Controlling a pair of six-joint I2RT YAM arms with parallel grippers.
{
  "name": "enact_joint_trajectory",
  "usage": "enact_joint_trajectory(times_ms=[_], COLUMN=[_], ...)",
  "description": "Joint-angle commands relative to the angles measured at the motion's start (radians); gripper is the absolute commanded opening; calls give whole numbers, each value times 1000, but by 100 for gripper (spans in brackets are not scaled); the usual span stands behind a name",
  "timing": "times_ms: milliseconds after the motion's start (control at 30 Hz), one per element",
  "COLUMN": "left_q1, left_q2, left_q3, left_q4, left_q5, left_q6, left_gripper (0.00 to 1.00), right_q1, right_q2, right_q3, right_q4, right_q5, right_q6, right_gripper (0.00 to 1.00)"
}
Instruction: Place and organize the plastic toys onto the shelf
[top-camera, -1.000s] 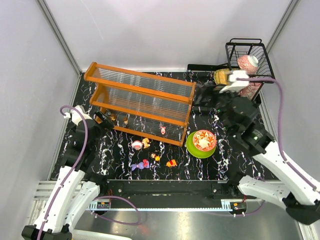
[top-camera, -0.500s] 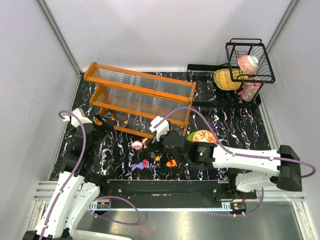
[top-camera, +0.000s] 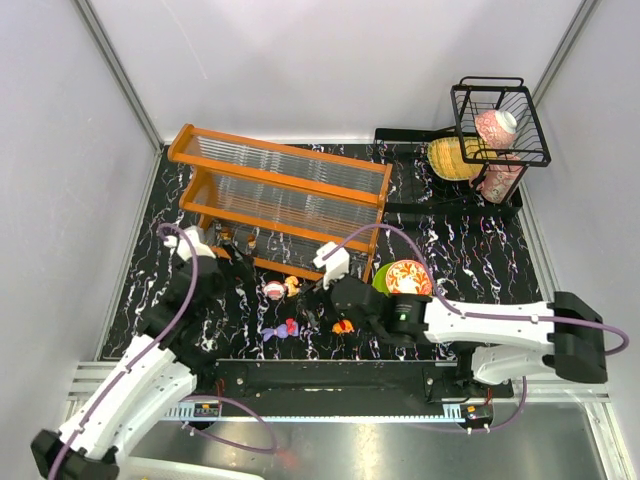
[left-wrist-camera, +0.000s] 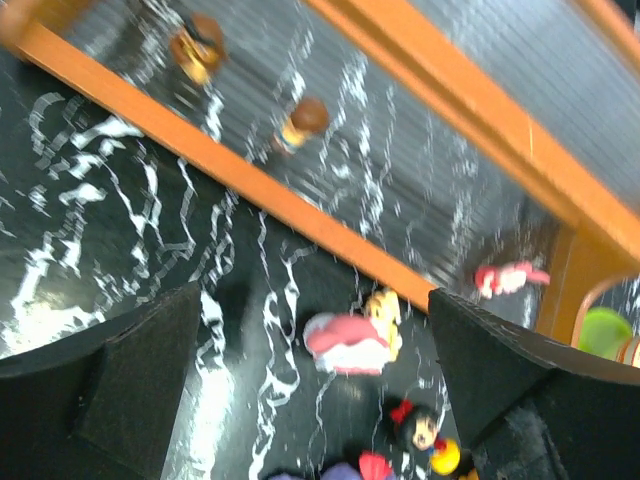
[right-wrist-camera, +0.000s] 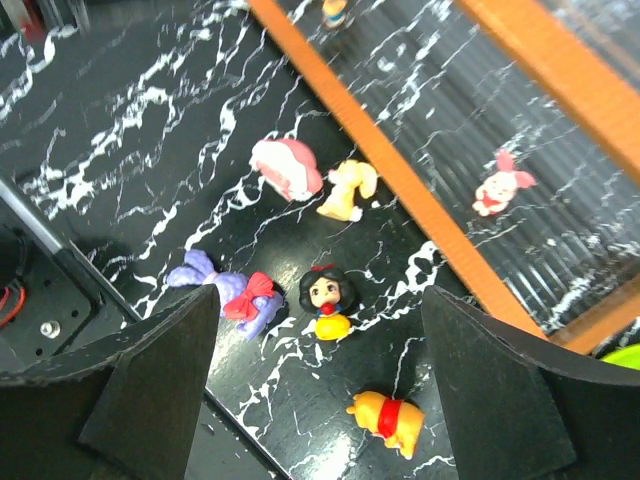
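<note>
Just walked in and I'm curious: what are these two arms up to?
Two robot arms are sorting tiny plastic figurines onto the three-tier orange-framed shelf. A pink figurine and two brown-haired ones already sit on its lowest tier. Several more lie on the black marbled table in front, among them a black-haired doll and an orange-yellow bear. The left gripper and right gripper both hover open above them, holding nothing.

Orange shelf (top-camera: 285, 200) — black, white-veined table (top-camera: 455, 245).
</note>
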Motion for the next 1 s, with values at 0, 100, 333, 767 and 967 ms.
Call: enact_joint_trajectory(times_ms=[0, 100, 333, 767, 967], left_q1=[-236, -368, -531, -637, -651], left_q2=[39, 114, 273, 475, 456], left_q3=[-8, 3, -26, 35, -6], left_q4=[-14, -65, -66, -45, 102], left_q5=[-212, -334, -449, -553, -524], left_q6=[-107, -186, -341, -363, -254], left_gripper=[98, 98, 95, 96, 99], right_q1=[7, 5, 4, -4, -2], right_q2=[-139, -204, -374, -549, -567], right_q3=[-23, -26, -57, -126, -152], right_q4=[37, -3, -69, -144, -147], right_q5=[156, 200, 263, 285, 286], right_q6=[42, 30, 10, 45, 65], right_gripper=[88, 89, 90, 91, 92])
